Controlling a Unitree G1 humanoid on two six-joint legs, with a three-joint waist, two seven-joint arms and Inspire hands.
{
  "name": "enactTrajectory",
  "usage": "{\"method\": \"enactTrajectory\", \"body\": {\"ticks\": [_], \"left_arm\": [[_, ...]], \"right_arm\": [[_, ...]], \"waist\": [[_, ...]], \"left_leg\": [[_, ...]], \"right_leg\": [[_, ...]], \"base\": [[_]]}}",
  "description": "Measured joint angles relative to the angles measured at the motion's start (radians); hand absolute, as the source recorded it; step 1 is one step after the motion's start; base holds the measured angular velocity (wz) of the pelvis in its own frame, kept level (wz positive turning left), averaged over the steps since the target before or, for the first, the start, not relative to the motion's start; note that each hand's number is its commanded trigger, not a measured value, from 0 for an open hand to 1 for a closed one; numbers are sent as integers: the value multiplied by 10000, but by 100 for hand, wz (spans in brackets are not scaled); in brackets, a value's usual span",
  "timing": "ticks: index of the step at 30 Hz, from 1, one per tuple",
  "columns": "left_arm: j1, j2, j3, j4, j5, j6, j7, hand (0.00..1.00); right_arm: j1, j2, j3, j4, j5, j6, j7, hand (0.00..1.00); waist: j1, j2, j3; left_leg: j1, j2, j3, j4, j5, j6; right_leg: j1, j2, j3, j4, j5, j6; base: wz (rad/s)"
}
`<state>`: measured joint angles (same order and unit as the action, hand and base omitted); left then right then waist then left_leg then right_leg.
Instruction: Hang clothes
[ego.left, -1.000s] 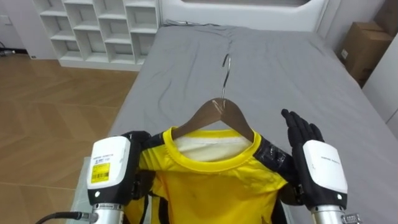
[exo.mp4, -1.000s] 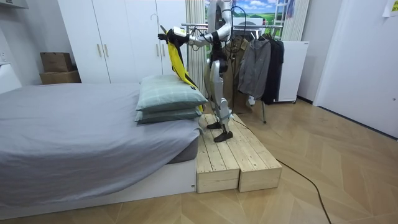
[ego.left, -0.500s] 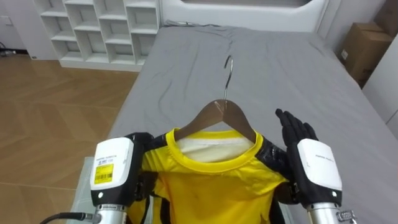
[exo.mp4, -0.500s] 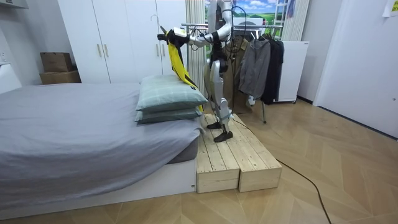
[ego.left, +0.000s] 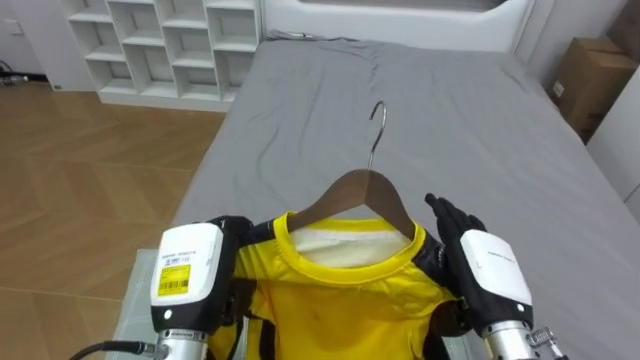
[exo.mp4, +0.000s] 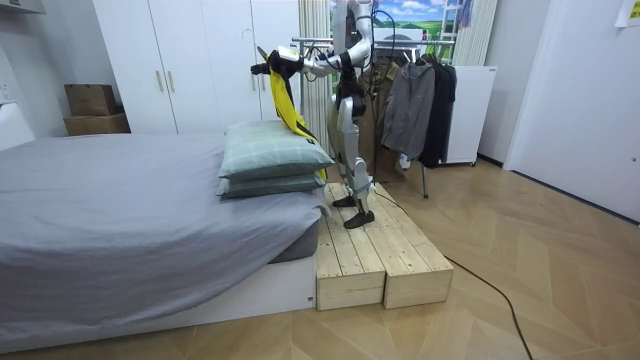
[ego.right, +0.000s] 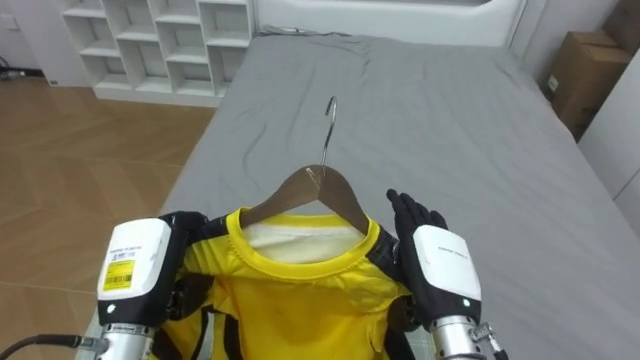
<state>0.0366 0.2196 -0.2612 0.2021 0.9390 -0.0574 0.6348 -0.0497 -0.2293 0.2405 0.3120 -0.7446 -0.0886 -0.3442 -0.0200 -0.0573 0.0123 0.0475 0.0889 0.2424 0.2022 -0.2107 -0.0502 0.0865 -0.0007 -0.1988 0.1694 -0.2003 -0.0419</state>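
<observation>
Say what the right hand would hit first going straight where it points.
Probably the wooden hanger, near its right end, just ahead of the right hand; depth is unclear, so it may pass beside it toward the grey bed.

The right hand (ego.left: 487, 280), fingers straight, has moved inward from beside the yellow shirt (ego.left: 345, 290) to lie against its shoulder, while the wooden hanger (ego.left: 362, 192) has shifted slightly toward the robot's right.

Bright, even light fills the room. The bed (ego.left: 500, 120) is evenly lit, and creases in its grey cover cast soft, faint shadows.
</observation>
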Motion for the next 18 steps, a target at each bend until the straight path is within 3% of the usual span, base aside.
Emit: {"method": "enactTrajectory", "body": {"ticks": [10, 12, 15, 16, 17, 18], "left_arm": [[-4, -45, -16, -51, 153, 167, -191, 100], [-4, -44, -23, -127, 170, 209, -202, 100], [-4, -40, -20, -314, 249, 250, -345, 100], [-3, -41, -23, -376, 311, 250, -369, 100], [-2, -44, -39, -380, 367, 252, -371, 100], [-3, 26, -17, -391, 368, 258, -366, 100]], "right_arm": [[-121, 46, -9, 268, 42, 49, 333, 0], [-121, 46, -13, 269, 170, 55, 371, 4], [-121, 65, -93, 276, 253, 55, 382, 51], [-121, 131, -205, 308, 245, 55, 384, 65], [-136, 215, -267, 419, 252, 55, 385, 84], [-141, 341, -267, 477, 307, 40, 375, 100]], "waist": [[-13, -29, -10], [-8, -27, -10], [-9, -30, -10], [-5, -26, -9], [93, 54, 10], [164, 155, 72]], "left_leg": [[77, -23, -29, -224, 0, 0], [157, -28, -38, -346, 0, 0], [185, -35, -162, -402, 0, 0], [240, -29, -438, -426, 6, 5], [392, 84, -1146, -502, 20, 10], [474, 303, -2153, -499, 39, 14]], "right_leg": [[-10, 8, 31, -12, 1, 1], [5, 24, 42, -12, 1, 1], [2, 37, 40, 20, 2, 3], [-34, 51, 19, 127, 1, 3], [-367, 130, -47, 750, -30, 35], [-727, 298, 271, 899, -178, 32]], "base": [[1], [0], [2], [-14], [-36], [-55]]}}
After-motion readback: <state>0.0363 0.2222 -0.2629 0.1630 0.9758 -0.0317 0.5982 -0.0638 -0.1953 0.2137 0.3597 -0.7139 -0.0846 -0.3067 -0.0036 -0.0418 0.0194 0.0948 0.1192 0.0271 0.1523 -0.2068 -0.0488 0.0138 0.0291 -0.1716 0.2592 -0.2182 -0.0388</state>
